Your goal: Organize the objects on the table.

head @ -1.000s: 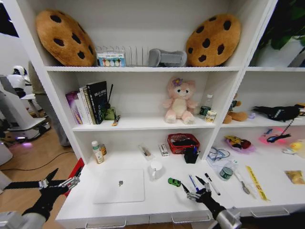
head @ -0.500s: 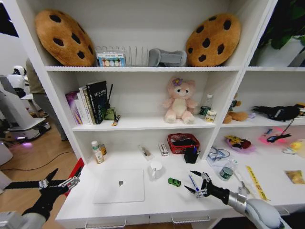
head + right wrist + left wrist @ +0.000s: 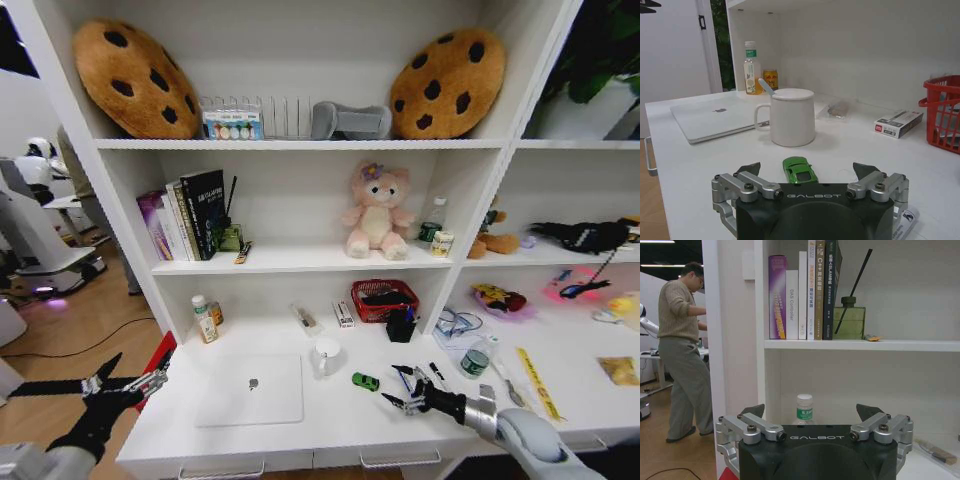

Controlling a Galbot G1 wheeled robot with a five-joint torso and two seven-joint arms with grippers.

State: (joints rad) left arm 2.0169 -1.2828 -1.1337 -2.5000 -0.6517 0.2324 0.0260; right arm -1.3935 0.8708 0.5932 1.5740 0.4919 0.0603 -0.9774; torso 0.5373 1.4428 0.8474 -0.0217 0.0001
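One green toy car (image 3: 799, 170) sits lengthwise before the spread-fingered right gripper (image 3: 397, 387).
Its nose faces away toward the white mug (image 3: 790, 117); left gripper (image 3: 130, 378) hangs released beside the table (image 3: 330, 415).

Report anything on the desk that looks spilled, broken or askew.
Nothing spilled or visibly damaged. The green toy car sits loose on the desk, angled between the white mug and the pens. The laptop lies flat and closed.

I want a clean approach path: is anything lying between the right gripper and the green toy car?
No. In the right wrist view, bare white table separates the open right gripper from the green toy car.
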